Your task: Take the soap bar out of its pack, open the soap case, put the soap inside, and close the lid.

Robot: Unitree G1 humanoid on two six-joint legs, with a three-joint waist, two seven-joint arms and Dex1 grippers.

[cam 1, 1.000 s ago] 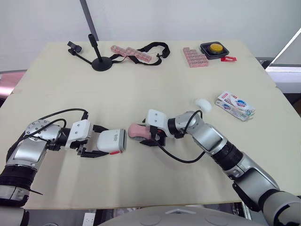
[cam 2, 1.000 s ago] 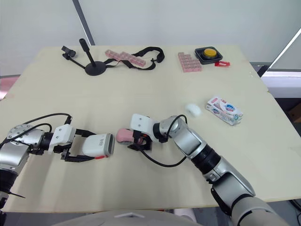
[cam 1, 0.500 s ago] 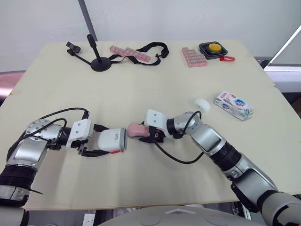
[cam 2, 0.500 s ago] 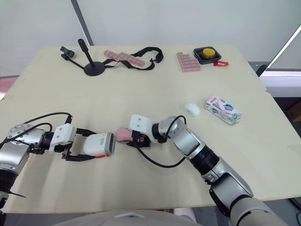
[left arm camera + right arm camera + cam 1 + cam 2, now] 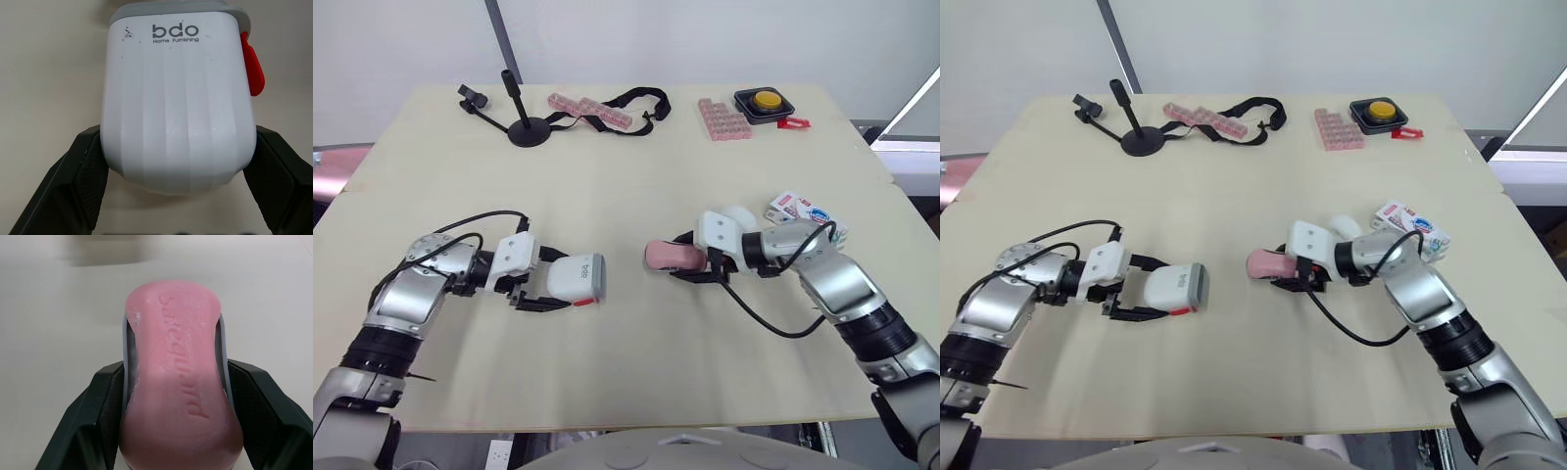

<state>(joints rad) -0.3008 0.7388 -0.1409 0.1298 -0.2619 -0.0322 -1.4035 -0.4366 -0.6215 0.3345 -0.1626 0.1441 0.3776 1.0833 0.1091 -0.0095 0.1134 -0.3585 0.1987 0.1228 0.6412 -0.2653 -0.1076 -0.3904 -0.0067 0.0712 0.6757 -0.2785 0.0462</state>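
A white soap case shell (image 5: 578,281) with a grey rim and a red tab (image 5: 253,68) lies on its side just above the table, and my left gripper (image 5: 556,286) is shut on it. The pink soap bar (image 5: 664,256) rests in a thin grey tray (image 5: 126,352), held between the fingers (image 5: 98,406) of my right gripper (image 5: 690,264), which is shut on it. Soap and case mouth face each other with a gap between. The white and blue soap pack (image 5: 813,213) lies behind my right arm, partly hidden.
A small white lump (image 5: 740,215) sits next to the pack. At the far edge stand a black stand (image 5: 525,129), pink pill organisers (image 5: 589,108), a black strap (image 5: 634,98), more pink boxes (image 5: 719,118) and a yellow button box (image 5: 764,101).
My right gripper has pulled the soap and tray to the right, away from the case, widening the gap. The left gripper with the case shifted slightly right.
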